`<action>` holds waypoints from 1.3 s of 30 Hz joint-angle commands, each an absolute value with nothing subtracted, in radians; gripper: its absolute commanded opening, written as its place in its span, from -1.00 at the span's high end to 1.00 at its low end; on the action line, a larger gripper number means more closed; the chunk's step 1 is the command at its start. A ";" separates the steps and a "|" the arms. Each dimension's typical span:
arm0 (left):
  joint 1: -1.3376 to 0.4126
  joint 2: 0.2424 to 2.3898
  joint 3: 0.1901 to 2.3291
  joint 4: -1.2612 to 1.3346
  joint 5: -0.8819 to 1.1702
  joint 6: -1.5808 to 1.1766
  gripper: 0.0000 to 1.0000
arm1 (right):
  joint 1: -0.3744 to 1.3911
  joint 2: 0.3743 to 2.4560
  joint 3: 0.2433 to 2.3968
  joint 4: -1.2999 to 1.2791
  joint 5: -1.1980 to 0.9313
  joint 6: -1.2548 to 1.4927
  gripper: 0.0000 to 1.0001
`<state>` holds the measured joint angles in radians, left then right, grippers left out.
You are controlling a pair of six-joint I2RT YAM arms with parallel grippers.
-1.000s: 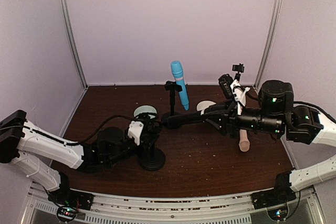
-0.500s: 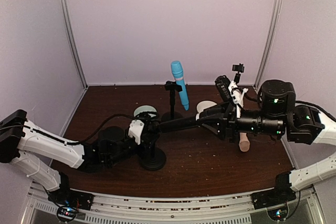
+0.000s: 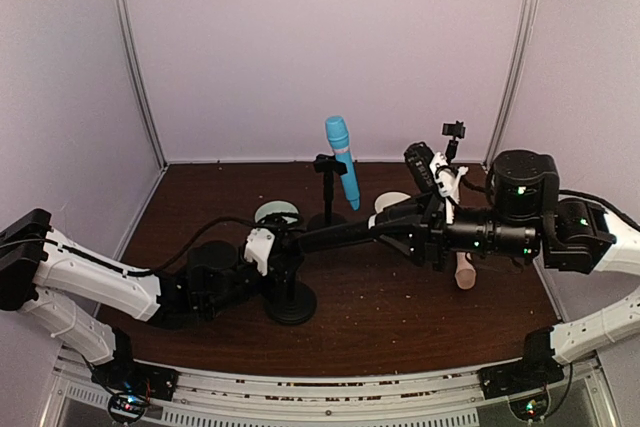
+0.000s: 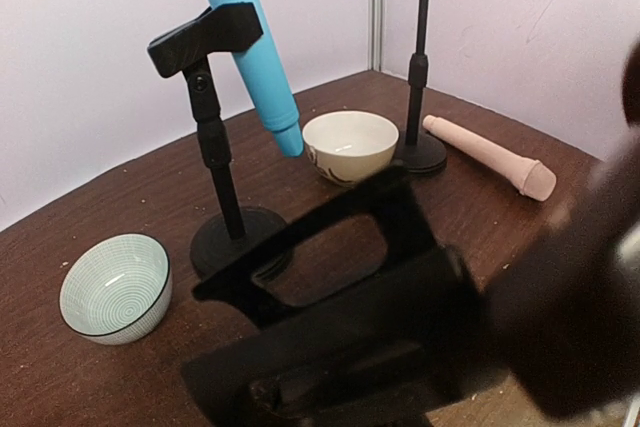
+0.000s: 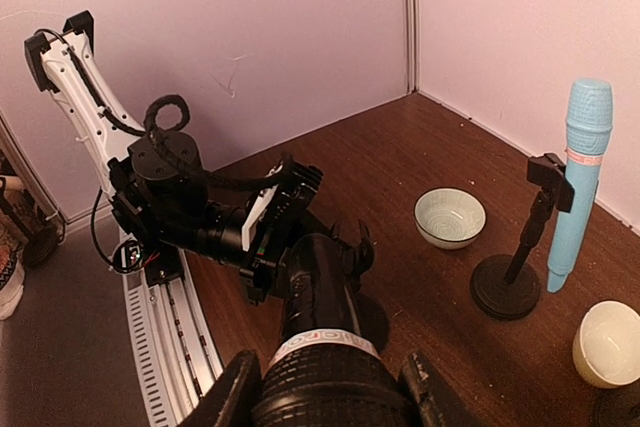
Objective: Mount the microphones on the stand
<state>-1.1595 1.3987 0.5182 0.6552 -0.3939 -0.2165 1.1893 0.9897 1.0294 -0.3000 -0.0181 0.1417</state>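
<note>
Right pincer (image 3: 400,230) pinching black microphone (image 3: 340,235), left pincer (image 3: 283,250) pinching stand (image 3: 290,302) — near table's (image 3: 420,317) front edge

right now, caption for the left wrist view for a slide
Light blue microphone clipped in its stand; cream-beige microphone lies flat beside a second stand

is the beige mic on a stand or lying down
Lying down: the cream-beige microphone rests flat on the table beside an empty stand.

Brown table (image 3: 400,322) with stands (image 4: 225,237), bowls (image 4: 113,290), beige microphone (image 4: 485,154)
</note>
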 commanded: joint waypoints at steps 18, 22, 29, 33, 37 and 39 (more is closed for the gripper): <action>-1.166 1.368 0.549 0.733 -0.391 -0.213 1.00 | 1.188 1.019 1.051 -0.298 0.078 0.132 1.00; -1.166 1.368 0.545 0.743 -0.382 -0.210 1.00 | 1.189 1.041 1.044 -0.286 0.075 0.130 1.00; -1.166 1.370 0.551 0.732 -0.361 -0.208 1.00 | 1.188 1.081 1.045 -0.310 0.064 0.067 1.00; -1.167 1.370 0.550 0.733 -0.354 -0.203 1.00 | 1.189 1.084 1.026 -0.319 0.024 -0.017 1.00; -1.167 1.370 0.551 0.740 -0.354 -0.198 1.00 | 1.187 1.108 1.032 -0.343 0.008 -0.065 1.00; -1.167 1.370 0.551 0.742 -0.351 -0.197 1.00 | 1.188 1.123 1.041 -0.354 -0.009 -0.082 1.00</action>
<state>-1.1599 1.3983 0.5182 0.6540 -0.3798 -0.2127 1.1889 1.0893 1.0443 -0.3088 0.0292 -0.0124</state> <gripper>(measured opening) 0.215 0.430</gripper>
